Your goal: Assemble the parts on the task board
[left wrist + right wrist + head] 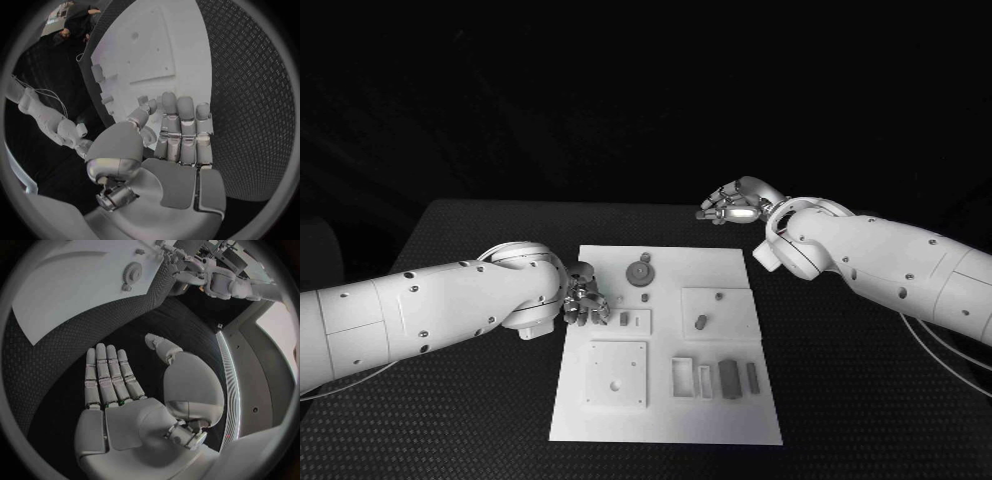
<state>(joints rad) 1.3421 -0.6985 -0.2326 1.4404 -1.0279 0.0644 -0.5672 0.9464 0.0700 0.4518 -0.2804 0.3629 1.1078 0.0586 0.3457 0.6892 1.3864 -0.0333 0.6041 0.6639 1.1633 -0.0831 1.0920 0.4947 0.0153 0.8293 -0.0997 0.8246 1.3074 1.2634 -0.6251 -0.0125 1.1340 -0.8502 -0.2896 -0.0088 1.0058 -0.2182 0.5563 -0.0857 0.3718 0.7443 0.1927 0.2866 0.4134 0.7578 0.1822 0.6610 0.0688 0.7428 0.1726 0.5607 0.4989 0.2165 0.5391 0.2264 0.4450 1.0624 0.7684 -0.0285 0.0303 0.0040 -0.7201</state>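
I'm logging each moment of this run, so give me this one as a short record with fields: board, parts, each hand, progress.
board: white task board lies flat in the middle of the black table
parts: round gear-like part near the far edge; dark upright pieces near the front
left hand: left hand at the board's left edge, fingers curled, probably holds a small part
right hand: right hand over bare table beyond the board's far right corner, open, holds nothing
progress: left hand probably holds a small part

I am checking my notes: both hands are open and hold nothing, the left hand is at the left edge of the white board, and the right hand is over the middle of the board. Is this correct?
Not quite. The right hand is not over the board; it hangs over the black table beyond the board's far right corner, as the head view shows. Also, only the right hand is open and empty; the left is mostly closed and probably holds a small part. The left hand is indeed at the board's left edge.
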